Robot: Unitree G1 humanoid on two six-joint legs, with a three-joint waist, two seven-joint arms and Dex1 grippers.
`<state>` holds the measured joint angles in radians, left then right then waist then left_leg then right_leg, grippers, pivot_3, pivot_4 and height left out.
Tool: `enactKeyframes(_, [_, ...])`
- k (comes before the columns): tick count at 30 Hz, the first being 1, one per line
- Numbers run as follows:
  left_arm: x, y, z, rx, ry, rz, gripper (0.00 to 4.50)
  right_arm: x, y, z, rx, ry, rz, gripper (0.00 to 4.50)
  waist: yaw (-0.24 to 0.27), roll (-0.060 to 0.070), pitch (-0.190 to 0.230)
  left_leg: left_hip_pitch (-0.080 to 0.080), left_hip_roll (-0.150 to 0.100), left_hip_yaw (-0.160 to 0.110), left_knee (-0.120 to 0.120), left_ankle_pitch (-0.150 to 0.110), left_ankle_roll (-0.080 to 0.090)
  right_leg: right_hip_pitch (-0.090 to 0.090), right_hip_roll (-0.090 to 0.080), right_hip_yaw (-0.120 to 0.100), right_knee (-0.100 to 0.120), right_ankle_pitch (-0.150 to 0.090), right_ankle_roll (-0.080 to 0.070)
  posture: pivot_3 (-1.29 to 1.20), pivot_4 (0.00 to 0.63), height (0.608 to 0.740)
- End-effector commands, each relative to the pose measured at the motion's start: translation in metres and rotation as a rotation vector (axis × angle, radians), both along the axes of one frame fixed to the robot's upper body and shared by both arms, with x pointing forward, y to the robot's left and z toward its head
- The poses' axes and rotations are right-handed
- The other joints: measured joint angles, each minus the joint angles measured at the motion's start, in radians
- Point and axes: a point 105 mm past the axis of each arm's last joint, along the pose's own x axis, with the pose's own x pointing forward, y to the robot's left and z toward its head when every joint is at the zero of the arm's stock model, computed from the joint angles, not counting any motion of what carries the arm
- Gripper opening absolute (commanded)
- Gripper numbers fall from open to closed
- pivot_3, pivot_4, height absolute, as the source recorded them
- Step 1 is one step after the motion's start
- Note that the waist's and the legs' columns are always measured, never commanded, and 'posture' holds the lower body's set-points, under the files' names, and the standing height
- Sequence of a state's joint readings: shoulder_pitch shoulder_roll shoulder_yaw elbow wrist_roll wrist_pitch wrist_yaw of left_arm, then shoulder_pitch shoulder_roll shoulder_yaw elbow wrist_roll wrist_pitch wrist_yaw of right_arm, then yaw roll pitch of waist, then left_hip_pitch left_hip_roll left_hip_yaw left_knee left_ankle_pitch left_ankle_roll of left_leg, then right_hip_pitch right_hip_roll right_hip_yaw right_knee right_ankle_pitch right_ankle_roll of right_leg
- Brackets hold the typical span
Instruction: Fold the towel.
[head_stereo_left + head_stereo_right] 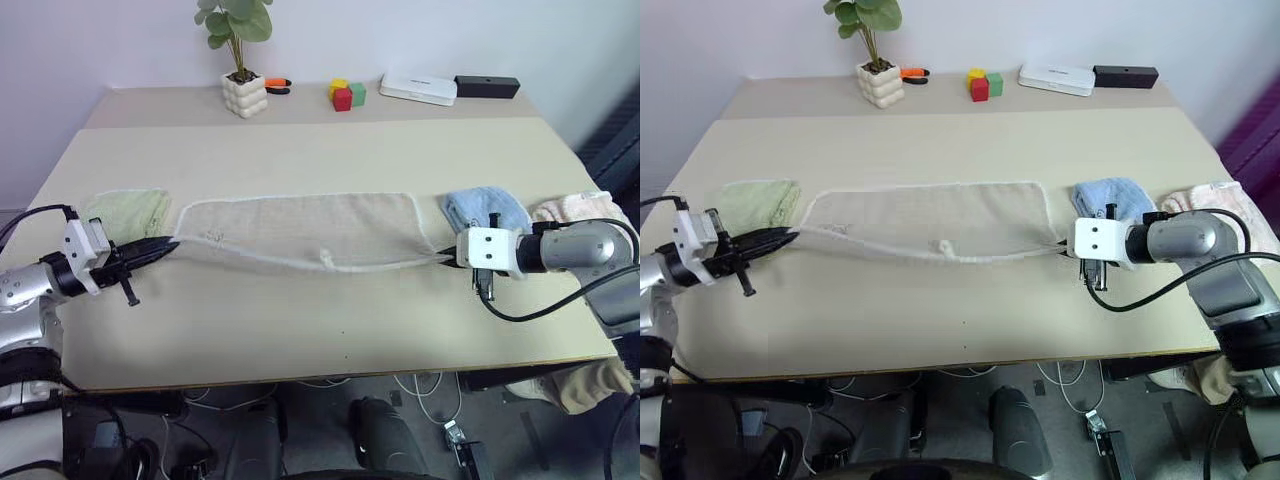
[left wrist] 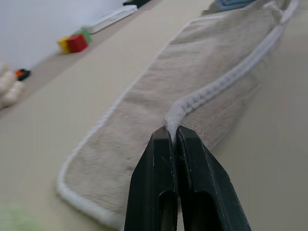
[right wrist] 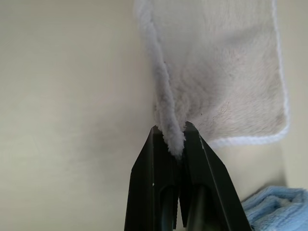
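no readable text anywhere

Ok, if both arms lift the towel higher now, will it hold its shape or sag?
Probably sag: the towel looks like soft terry, and its pinched front edge already droops between the left gripper and right gripper. It likely won't slip, since both fingers are shut on the thick edging.

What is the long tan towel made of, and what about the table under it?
The towel looks like soft terry cloth: the wrist views show a fuzzy beige pile with a whitish corded edge. Both grippers pinch that edge. The table seems to be smooth, matt, pale board, maybe laminate over wood; I can't tell for sure.
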<state>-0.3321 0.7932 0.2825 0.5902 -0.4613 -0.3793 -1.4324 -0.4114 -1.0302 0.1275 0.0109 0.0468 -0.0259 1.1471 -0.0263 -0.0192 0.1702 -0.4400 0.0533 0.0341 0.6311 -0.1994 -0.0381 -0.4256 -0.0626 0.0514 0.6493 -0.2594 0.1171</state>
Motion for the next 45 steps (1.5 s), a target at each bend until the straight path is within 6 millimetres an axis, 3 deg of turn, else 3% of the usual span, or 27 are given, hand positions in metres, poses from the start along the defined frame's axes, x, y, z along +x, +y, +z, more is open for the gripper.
enactKeyframes(1, [-0.014, 0.0, 0.013, 0.008, -0.015, -0.023, 0.0, -0.01, -0.008, 0.015, -0.021, -0.001, -0.006, 0.04, 0.009, 0.0, 0.0, 0.0, 0.0, 0.0, 0.0, 0.0, 0.0, 0.0, 0.0, 0.0, 0.0, -0.001, -0.001, 0.0, 0.15, 0.74])
enactKeyframes(6, [-0.035, -0.006, 0.009, -0.021, 0.056, -0.048, 0.0, -0.024, -0.015, 0.016, -0.042, 0.046, -0.002, 0.04, 0.015, 0.0, 0.0, 0.0, 0.0, 0.0, 0.001, 0.0, 0.0, 0.0, -0.001, 0.0, -0.001, -0.002, -0.004, 0.0, 0.15, 0.74])
enactKeyframes(9, [-0.056, -0.012, -0.002, -0.005, 0.11, -0.066, 0.0, -0.045, -0.017, 0.008, -0.064, 0.138, 0.027, 0.04, 0.015, 0.0, 0.0, 0.0, 0.0, 0.001, 0.0, 0.0, 0.0, 0.0, -0.001, 0.0, -0.001, -0.003, -0.005, 0.0, 0.15, 0.74])
enactKeyframes(16, [-0.066, -0.006, -0.001, -0.017, 0.15, -0.041, 0.0, -0.064, -0.022, 0.002, -0.073, 0.221, 0.028, 0.04, 0.015, 0.0, 0.0, 0.002, 0.0, 0.0, 0.001, 0.0, 0.0, 0.001, -0.001, 0.0, -0.001, -0.004, -0.007, 0.0, 0.15, 0.74])
enactKeyframes(23, [-0.05, -0.006, 0.006, -0.043, 0.089, 0.003, 0.0, -0.037, -0.024, 0.002, -0.09, 0.13, -0.043, 0.04, 0.014, -0.001, -0.001, 0.002, 0.0, 0.001, 0.0, 0.0, 0.0, 0.001, -0.001, 0.0, -0.002, -0.004, -0.007, 0.0, 0.15, 0.74])
enactKeyframes(30, [-0.024, -0.001, 0.016, -0.052, 0.027, 0.041, 0.0, -0.005, -0.015, 0.006, -0.074, 0.027, -0.041, 0.04, 0.013, -0.001, -0.001, 0.001, 0.0, 0.001, 0.0, 0.0, 0.0, 0.0, -0.001, 0.0, -0.002, -0.004, -0.007, 0.0, 0.15, 0.74])
enactKeyframes(45, [0.013, 0.005, 0.003, -0.08, 0.072, 0.111, 0.0, 0.061, -0.006, 0.013, -0.072, -0.211, -0.113, 0.04, 0.014, -0.001, -0.001, 0.001, 0.0, 0.001, 0.0, 0.0, 0.0, 0.0, 0.0, 0.0, 0.0, -0.003, -0.005, 0.0, 0.15, 0.74])
